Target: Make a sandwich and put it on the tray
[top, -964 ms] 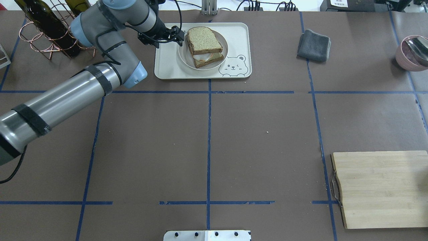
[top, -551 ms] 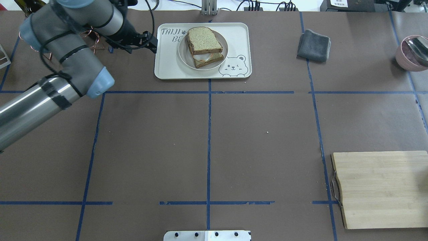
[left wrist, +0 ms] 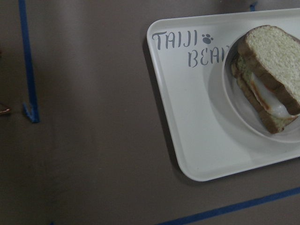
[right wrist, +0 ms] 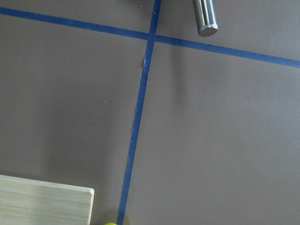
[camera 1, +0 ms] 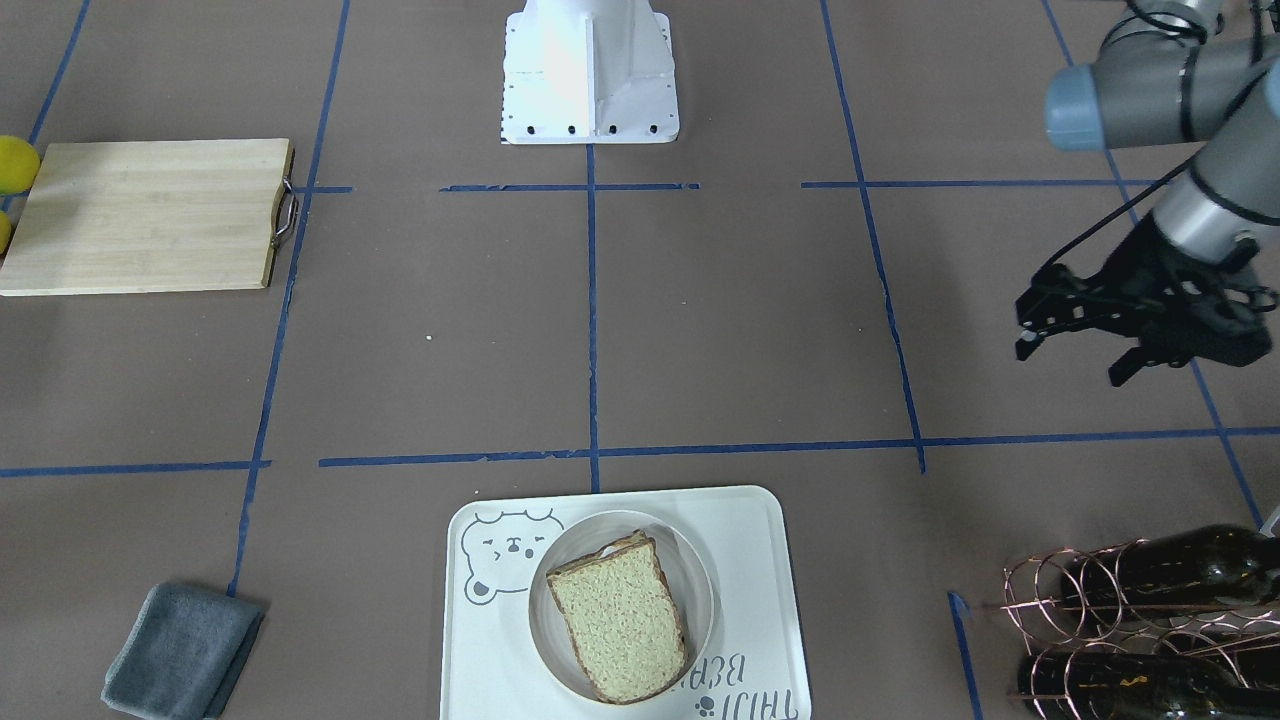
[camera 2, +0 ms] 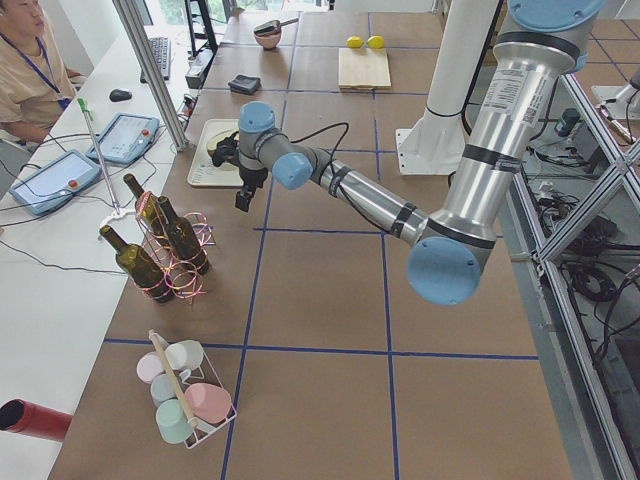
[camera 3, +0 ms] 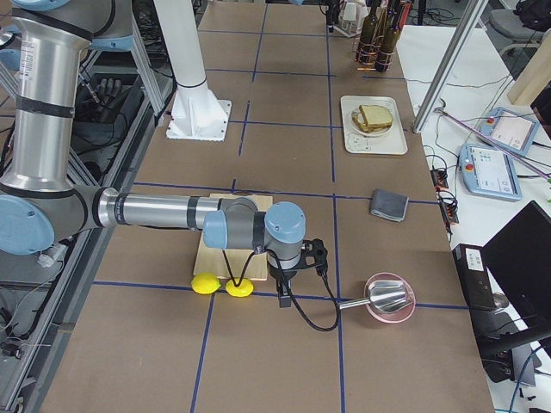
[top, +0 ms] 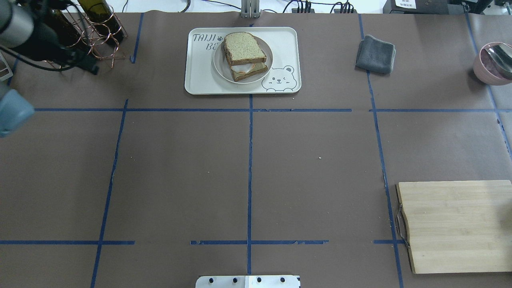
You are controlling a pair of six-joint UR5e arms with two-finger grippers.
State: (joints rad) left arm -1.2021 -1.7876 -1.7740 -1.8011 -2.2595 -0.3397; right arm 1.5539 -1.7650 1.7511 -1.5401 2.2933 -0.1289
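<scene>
The sandwich (top: 244, 54), two speckled bread slices with a fried egg between them, lies on a small round white plate (top: 219, 66). The plate stands on the cream bear tray (top: 200, 76) at the far middle of the table. The sandwich (left wrist: 267, 79) and tray (left wrist: 187, 117) also show in the left wrist view. My left gripper (camera 1: 1072, 358) is open and empty, well to the left of the tray, above bare table near the bottle rack. My right gripper (camera 3: 280, 292) shows only in the exterior right view, near the pink bowl; it is open.
A copper wire rack with wine bottles (top: 96, 36) stands at the far left. A folded grey cloth (top: 375, 54) lies right of the tray. A pink bowl with a ladle (top: 490, 64) is at the far right. A wooden cutting board (top: 456, 224) lies near right, with two lemons (camera 3: 224, 286) beside it.
My left arm has pulled back to the left, from the plate's edge on the tray to beside the bottle rack. The sandwich, plate and tray have not moved.
</scene>
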